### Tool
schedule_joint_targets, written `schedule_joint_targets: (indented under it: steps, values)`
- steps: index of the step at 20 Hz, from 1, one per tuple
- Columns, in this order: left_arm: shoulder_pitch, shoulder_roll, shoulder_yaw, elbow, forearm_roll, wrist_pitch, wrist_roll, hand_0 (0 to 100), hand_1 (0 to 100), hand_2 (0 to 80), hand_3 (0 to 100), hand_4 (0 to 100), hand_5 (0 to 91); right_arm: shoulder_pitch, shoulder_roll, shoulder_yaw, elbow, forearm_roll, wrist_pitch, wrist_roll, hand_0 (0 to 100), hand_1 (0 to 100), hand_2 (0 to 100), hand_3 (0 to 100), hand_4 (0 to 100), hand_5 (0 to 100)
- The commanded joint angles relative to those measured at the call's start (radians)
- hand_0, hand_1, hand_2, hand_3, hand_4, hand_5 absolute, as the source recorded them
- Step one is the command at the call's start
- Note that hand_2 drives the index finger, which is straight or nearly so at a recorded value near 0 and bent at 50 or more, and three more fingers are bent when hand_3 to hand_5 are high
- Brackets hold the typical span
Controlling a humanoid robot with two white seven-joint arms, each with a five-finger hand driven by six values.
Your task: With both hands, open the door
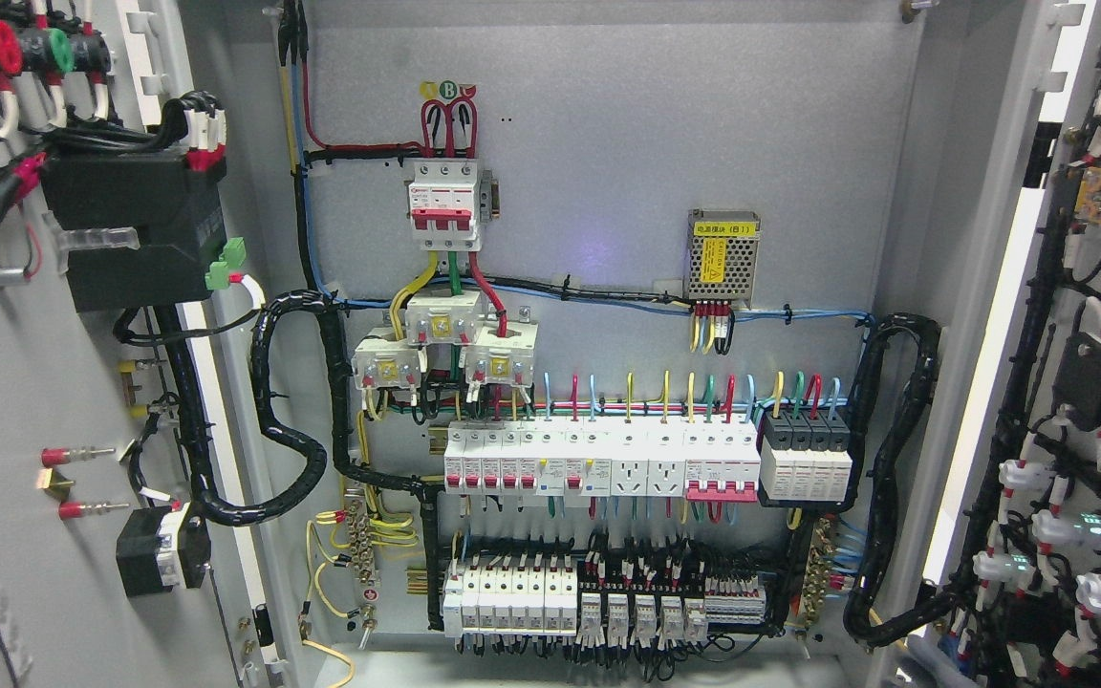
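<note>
1. The cabinet [608, 172] fills the head view. Its left door [25, 401] and right door [1100, 382] both stand swung wide open at the 2 side edges, inner faces turned to the camera, so I judge the opening is done or nearly done.
2. No robot hand or arm shows anywhere, so I cannot tell whether the fingers are spread, pressed together or holding something.
3. Risk for the doors: if a hand pushes a door further, the hinge may reach its stop and the door could spring back toward the arm.
4. Risk for the thick black cable loom [292, 401] near the left edge of the back panel: it bridges from the left door to the panel, and over-opening could pull it tight. A similar black loom [895, 459] hangs at the right edge.
5. Risk for small parts: the red-tipped pins [73, 455] stick out of the left door's inner face, and a finger could catch on them. The breaker rows [598, 463] in the lower middle of the panel could be flipped by a stray touch.
6. Hidden or cut off: both doors' outer edges and their handles are out of frame, and the hinges are hard to see. The print on the small power supply [723, 256] is too small to read.
</note>
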Motion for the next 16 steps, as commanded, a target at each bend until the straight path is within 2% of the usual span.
schedule_joint_targets:
  steps: [1,6,16]
  values:
    - [0.007,0.003,0.048,0.005,0.02,-0.003,-0.001,12,39,0.0,0,0,0.0,0.007,-0.003,-0.033,0.001,-0.019,-0.008,0.001,5,0,0,0,0,0]
    - [0.016,0.003,0.082,0.005,0.024,-0.003,-0.001,12,39,0.0,0,0,0.0,0.016,-0.006,-0.043,0.002,-0.034,-0.017,0.004,5,0,0,0,0,0]
    - [0.013,0.004,0.134,0.005,0.059,0.001,-0.001,12,39,0.0,0,0,0.0,0.034,-0.036,-0.079,0.008,-0.089,-0.016,0.007,5,0,0,0,0,0]
